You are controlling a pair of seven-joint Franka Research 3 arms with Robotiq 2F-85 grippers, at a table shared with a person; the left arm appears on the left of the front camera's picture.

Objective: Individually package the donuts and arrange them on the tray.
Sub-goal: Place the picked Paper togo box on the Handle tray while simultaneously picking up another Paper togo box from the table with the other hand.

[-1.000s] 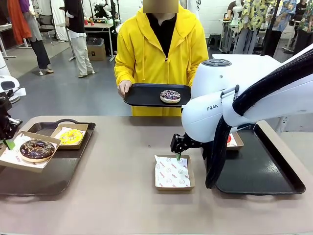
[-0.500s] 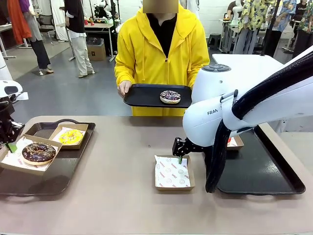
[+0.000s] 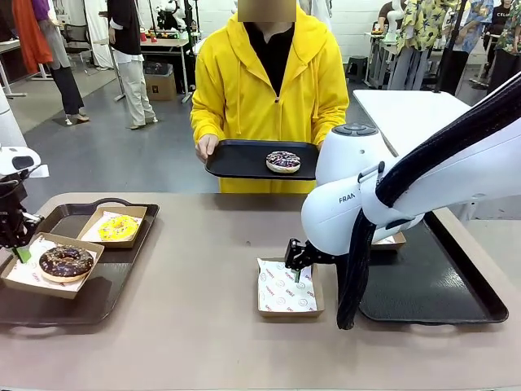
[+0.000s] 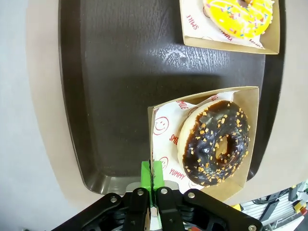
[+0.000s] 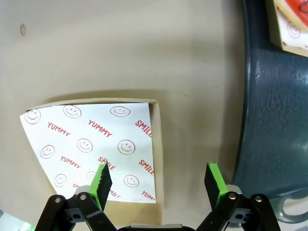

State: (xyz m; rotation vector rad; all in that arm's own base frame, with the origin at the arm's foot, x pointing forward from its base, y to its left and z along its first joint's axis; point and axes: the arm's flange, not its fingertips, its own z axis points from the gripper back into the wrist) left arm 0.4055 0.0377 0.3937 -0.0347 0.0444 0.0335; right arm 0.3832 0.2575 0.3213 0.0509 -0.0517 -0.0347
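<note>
Chocolate donut (image 4: 215,143) boxed, being lowered to left tray (image 4: 110,96) near yellow donut (image 4: 239,17). My left fingers (image 4: 146,175) clamped on box (image 4: 253,120) rim; judged to spare icing. My right fingers (image 5: 102,179) apart over empty box (image 5: 158,144) on bench (image 5: 120,48), likely awaiting purple-sprinkled donut (image 3: 283,161) on person's tray (image 3: 236,159).

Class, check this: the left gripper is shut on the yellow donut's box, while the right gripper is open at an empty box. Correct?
No: the left gripper is shut on the box of the chocolate donut, as the left wrist view shows; the rest holds.
</note>
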